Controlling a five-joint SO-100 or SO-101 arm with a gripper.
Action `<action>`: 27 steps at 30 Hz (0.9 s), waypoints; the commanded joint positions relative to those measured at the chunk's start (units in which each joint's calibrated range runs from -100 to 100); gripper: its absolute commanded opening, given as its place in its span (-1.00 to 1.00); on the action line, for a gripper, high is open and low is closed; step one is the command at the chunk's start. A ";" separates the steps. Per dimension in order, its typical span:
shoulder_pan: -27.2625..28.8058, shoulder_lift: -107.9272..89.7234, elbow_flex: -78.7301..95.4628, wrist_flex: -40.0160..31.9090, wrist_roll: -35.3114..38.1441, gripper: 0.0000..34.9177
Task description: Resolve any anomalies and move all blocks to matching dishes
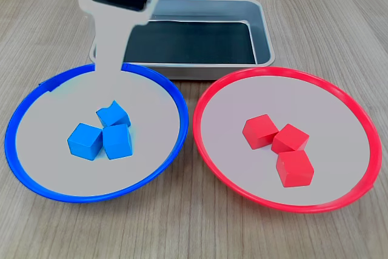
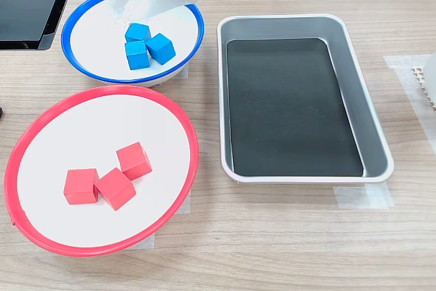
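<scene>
Presently three blue blocks [image 1: 102, 134] lie clustered in the blue dish [image 1: 24, 168]; three red blocks [image 1: 280, 145] lie touching in the red dish [image 1: 351, 180]. Fingers [image 2: 133, 1] hover above the blue dish's rim, grasping nothing; whether parted or closed cannot be told. Tray [image 2: 354, 73] on the surface.

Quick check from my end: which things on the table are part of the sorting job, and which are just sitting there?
Part of the job:
- three blue blocks, lying in the blue-rimmed dish
- three red blocks, lying in the red-rimmed dish
- gripper, above the blue-rimmed dish

Just sitting there:
- grey metal tray, nothing in it
- black panel at the second exterior view's left edge
</scene>
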 commanded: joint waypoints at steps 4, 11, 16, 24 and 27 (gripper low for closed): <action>-2.82 -19.74 16.20 -6.30 -9.08 -0.99; -9.97 -54.11 54.07 -14.06 -13.38 -1.00; -10.72 -79.44 75.47 -8.44 -13.82 -1.00; -7.99 -101.53 86.03 9.06 -13.92 -1.00; -8.56 -106.90 86.03 15.41 -14.70 -1.00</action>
